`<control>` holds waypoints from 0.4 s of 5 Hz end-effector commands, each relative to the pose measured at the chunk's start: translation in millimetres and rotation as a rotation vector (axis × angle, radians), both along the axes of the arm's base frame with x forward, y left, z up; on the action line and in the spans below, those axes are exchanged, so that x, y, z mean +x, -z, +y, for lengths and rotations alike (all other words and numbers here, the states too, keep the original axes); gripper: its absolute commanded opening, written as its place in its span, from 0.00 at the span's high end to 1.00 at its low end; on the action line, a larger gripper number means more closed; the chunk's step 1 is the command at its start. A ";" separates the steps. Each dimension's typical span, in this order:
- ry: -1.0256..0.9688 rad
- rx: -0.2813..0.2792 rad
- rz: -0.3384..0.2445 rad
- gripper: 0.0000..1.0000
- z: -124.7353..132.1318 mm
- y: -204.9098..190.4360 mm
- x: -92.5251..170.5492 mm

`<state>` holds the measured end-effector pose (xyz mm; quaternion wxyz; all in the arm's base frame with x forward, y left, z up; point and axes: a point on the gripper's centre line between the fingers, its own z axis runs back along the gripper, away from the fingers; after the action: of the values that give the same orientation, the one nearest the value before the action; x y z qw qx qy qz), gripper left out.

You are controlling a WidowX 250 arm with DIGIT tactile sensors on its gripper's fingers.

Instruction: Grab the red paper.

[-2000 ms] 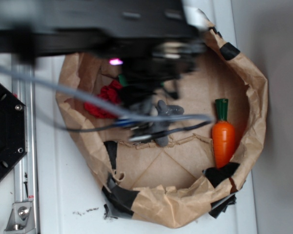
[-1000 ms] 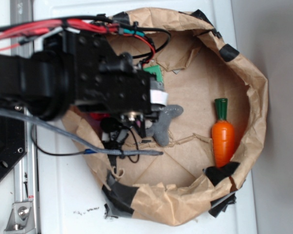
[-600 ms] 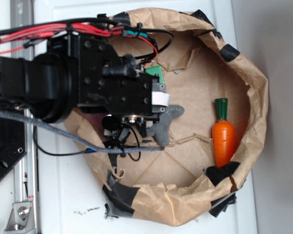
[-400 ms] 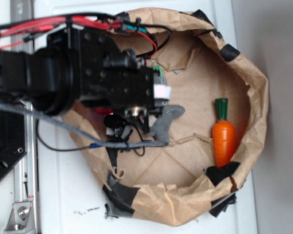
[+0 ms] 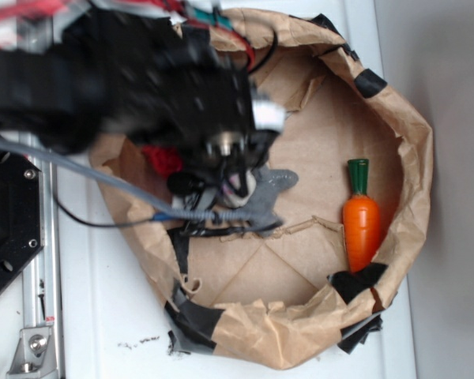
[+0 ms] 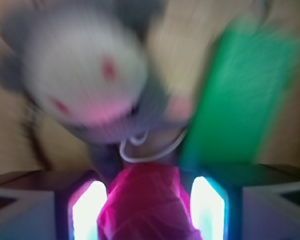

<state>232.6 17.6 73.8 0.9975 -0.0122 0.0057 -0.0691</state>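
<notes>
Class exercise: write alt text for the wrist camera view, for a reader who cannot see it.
Blurred close-up from the gripper: the red paper, looking pinkish here, sits between its two glowing fingers at the bottom edge. Beyond it lie a grey and white plush toy and, to the right, a flat green block on brown paper.
</notes>
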 end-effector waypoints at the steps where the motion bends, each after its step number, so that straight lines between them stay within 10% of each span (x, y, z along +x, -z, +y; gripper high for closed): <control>1: -0.083 -0.032 -0.067 1.00 -5.1 -107.2 58.7; 2: -0.277 -0.025 -0.053 1.00 -13.2 -94.4 45.2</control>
<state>276.9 7.3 152.3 0.9970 -0.0223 0.0149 0.0726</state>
